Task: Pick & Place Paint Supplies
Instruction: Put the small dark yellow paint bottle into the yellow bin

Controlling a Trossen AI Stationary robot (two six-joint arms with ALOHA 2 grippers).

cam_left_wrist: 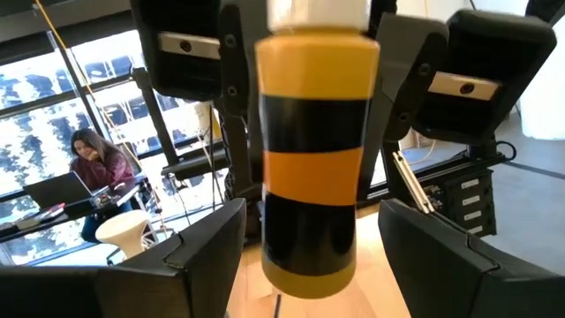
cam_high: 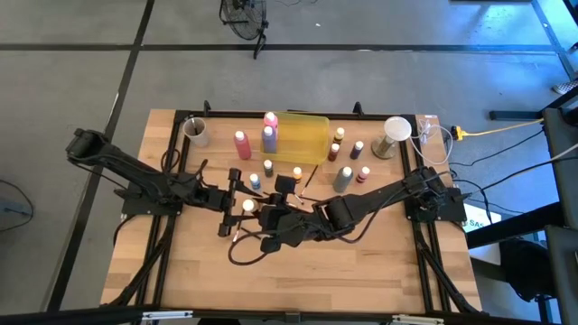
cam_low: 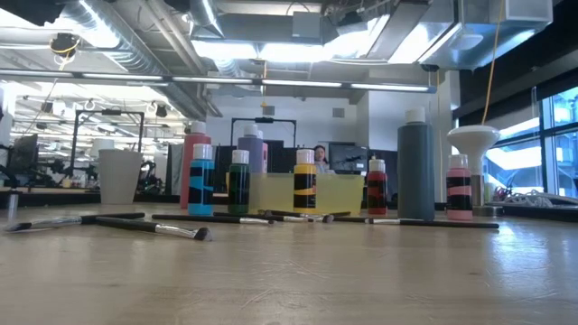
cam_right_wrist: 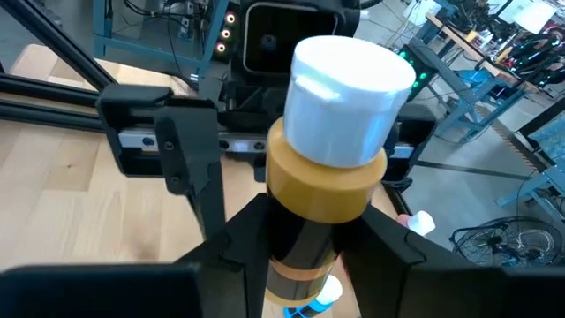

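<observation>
Right now the right gripper (cam_right_wrist: 305, 256) was clamped on a small yellow-orange paint bottle with a white cap (cam_right_wrist: 331, 150), mid-table; left gripper (cam_left_wrist: 305, 256) stood wide around its lower end, no contact. Risk: early release drops it, or a late one makes both pull. Farther off, a translucent yellow tray (cam_high: 307, 137).

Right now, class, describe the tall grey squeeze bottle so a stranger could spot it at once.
From above, find the translucent yellow plastic tray at the back. Just right of it and nearer the front stands the tall grey squeeze bottle. It towers over the small white-capped red paint bottle beside it.
</observation>
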